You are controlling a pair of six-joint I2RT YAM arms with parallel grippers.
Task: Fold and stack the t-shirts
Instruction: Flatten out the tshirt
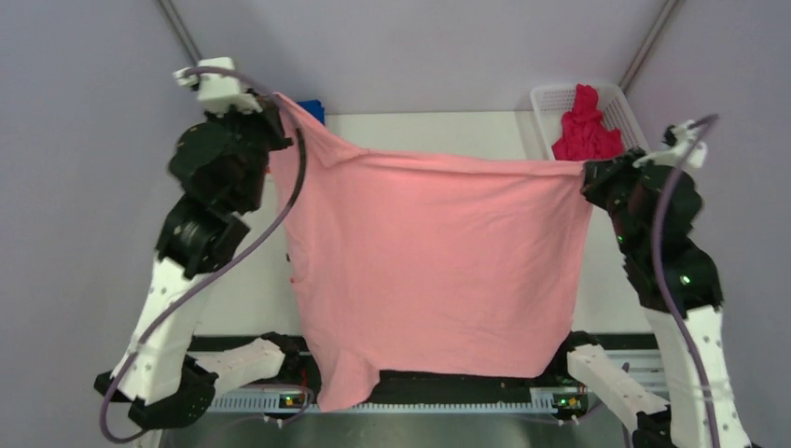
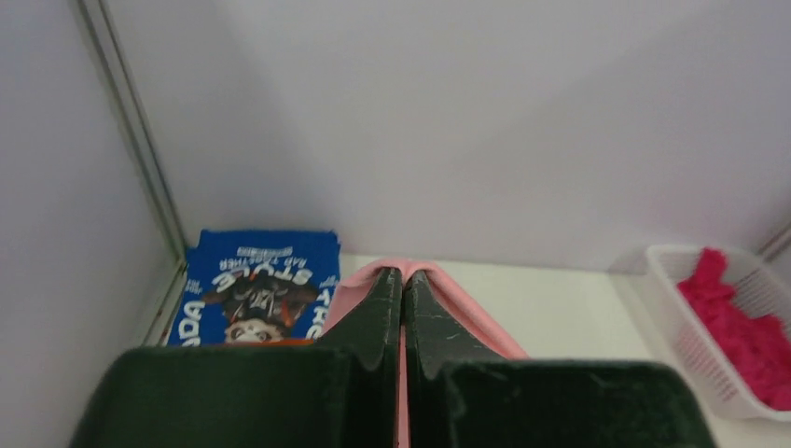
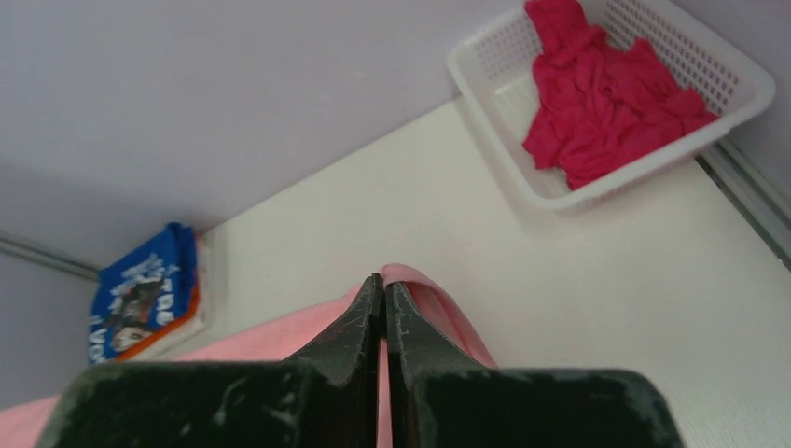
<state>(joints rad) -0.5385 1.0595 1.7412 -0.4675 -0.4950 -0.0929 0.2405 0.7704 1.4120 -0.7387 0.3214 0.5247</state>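
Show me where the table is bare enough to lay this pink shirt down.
The table is bare in the middle, between the folded blue shirt in the far left corner and the basket holding the magenta shirt in the far right. Those two corners are crowded. The near part is hidden behind the hanging pink shirt.

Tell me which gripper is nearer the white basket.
Right. The right gripper, shut on a corner of the pink shirt, sits just in front of the basket; the left gripper holds the other corner across the table, beside the blue shirt.
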